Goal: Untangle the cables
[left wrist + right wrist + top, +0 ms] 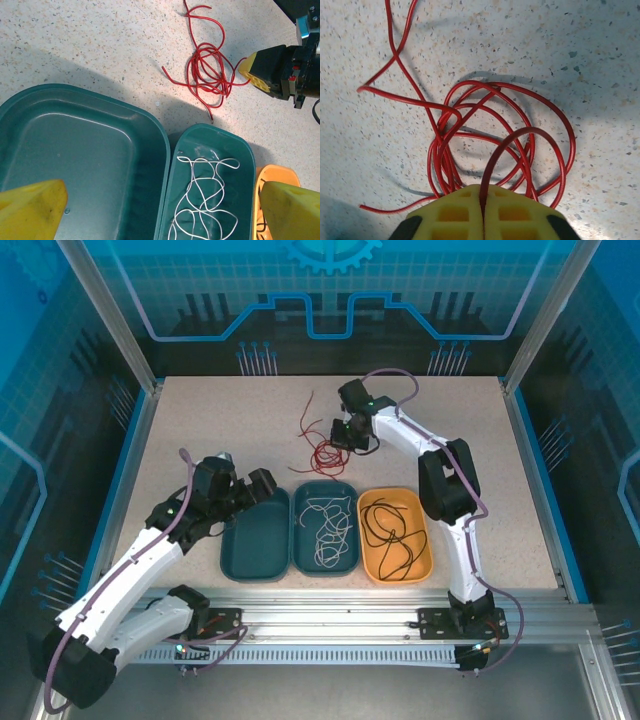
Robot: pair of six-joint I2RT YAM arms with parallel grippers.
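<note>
- Top external: a thin, flexible red cable [320, 448] lies as a loose tangle on the speckled beige table [200, 420], just beyond the trays. Its free tail runs from the coil toward the far edge, so its long axis goes near to far.
- The right gripper [338, 438] meets the tangle's right side, its fingers clenched.
- The left gripper [250, 492] hangs over the far left corner of a dark teal oval plastic tray [255, 540], spread wide and holding nothing.
- Beside it, a second teal tray [326, 484] holds a thin white cable [325, 530]. An orange oval tray [428, 550] holds a thin black cable [388, 535].
- Left wrist: the left gripper [160, 212] has its yellow fingertips [30, 210] far apart at the lower corners.
- The red cable [207, 75] rests on the table past the teal trays, its tail reaching the top edge. The right gripper [260, 70] touches its right side.
- The white cable [200, 200] squiggles inside the narrower tray.
- Right wrist: the right gripper [482, 212] has its yellow pads pressed together on one strand of the red cable [485, 135], which arches up out of the seam. The other loops lie flat, and the tail leads up and left.
</note>
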